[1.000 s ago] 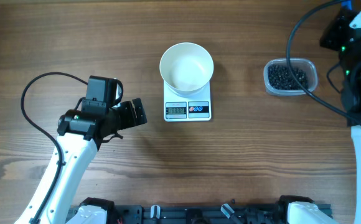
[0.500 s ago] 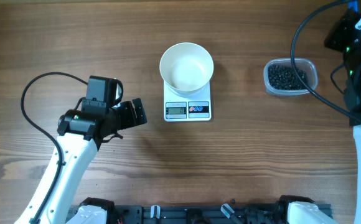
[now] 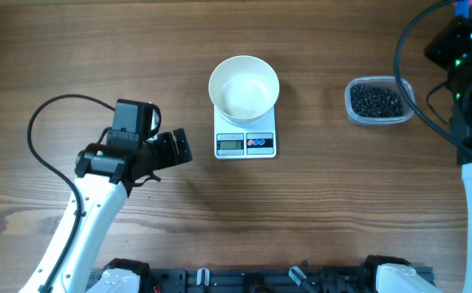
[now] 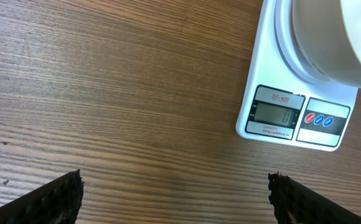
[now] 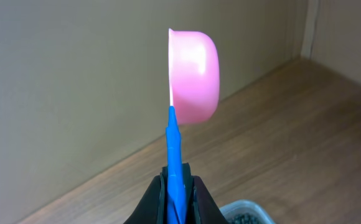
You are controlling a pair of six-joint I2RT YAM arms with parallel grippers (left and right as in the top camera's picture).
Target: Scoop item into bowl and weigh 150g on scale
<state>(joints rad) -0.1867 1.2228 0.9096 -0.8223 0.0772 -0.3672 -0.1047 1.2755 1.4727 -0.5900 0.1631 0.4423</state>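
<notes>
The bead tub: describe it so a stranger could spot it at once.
On the wooden table, find the white scale in the middle, carrying a white bowl. To its right sits a clear plastic tub. Unlike the empty bowl, it holds small black beads.

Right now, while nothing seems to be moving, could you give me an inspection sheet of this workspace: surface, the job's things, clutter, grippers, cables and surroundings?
Surface: wooden table, bare apart from the items below.
Job's things: white bowl, empty, sitting on the scale; black beads in a clear tub to the right, apart from the scale.
Clutter: nothing seen.
Grippers: left gripper open, holding nothing, left of the scale; right gripper shut on the blue handle of a pink scoop, raised near the tub.
Cables: a black cable loops beside the left arm; a second cable arcs past the tub's right edge.
Surroundings: plain beige wall behind the table.
</notes>
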